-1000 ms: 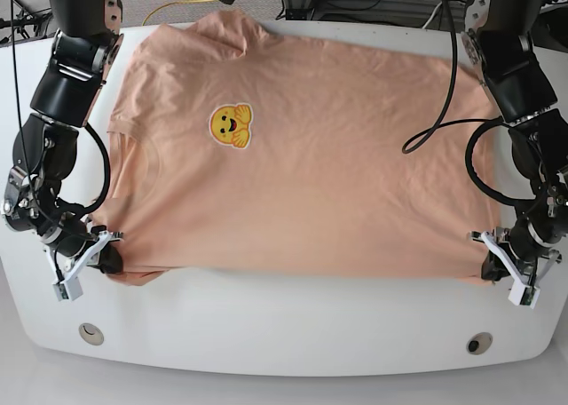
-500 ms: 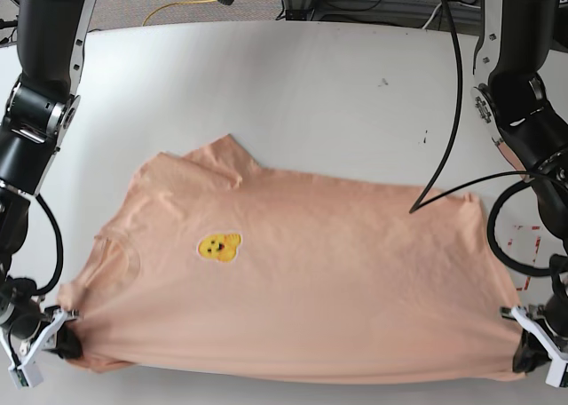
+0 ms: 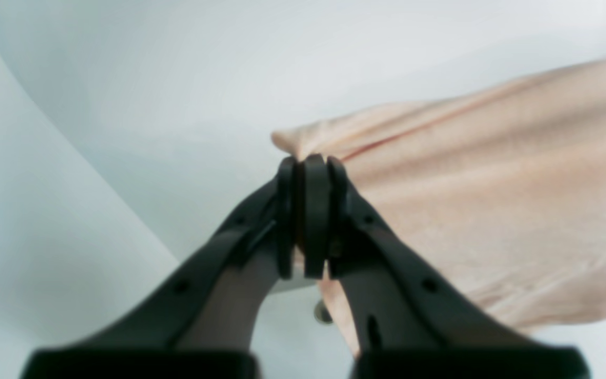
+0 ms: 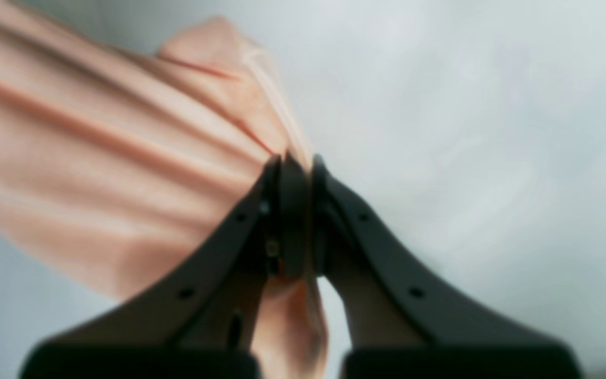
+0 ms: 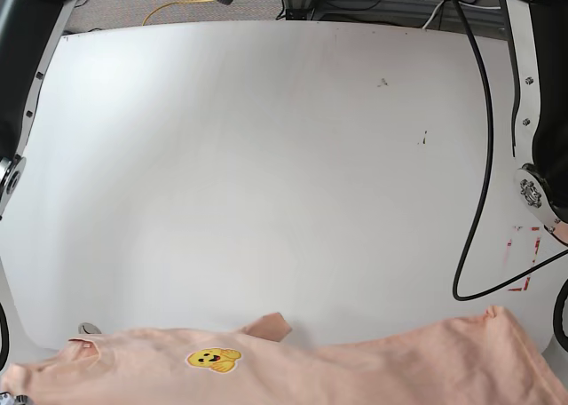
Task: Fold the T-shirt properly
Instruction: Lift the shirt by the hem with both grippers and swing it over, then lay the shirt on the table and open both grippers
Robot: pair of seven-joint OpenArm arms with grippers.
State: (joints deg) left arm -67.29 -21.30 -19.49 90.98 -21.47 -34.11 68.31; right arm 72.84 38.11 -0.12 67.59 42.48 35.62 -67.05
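Left wrist view: my left gripper (image 3: 307, 216) is clamped tight on a pinch of the T-shirt (image 3: 492, 195) — peach cloth bunches at the fingertips and fans away to the right of the jaws, white table (image 3: 124, 79) beyond.
Right wrist view: my right gripper (image 4: 292, 216) is likewise pinched on a hem fold; cloth streams off to the left of the jaws in taut ridges, a loose flap hanging under them.
Base view, shirt: a second ago it lay spread flat across the table; now only a strip of it (image 5: 355, 374) shows along the near edge, yellow face patch (image 5: 213, 360) up, one sleeve (image 5: 266, 325) peaking behind.
Base view, table: almost all the white top (image 5: 266, 156) has been bared — I've lifted the whole garment up toward myself.
Base view, claws: both out of frame below the shirt.
Meaning: I judge this a pull-and-straighten before folding; no fold is laid yet, so the task is early.
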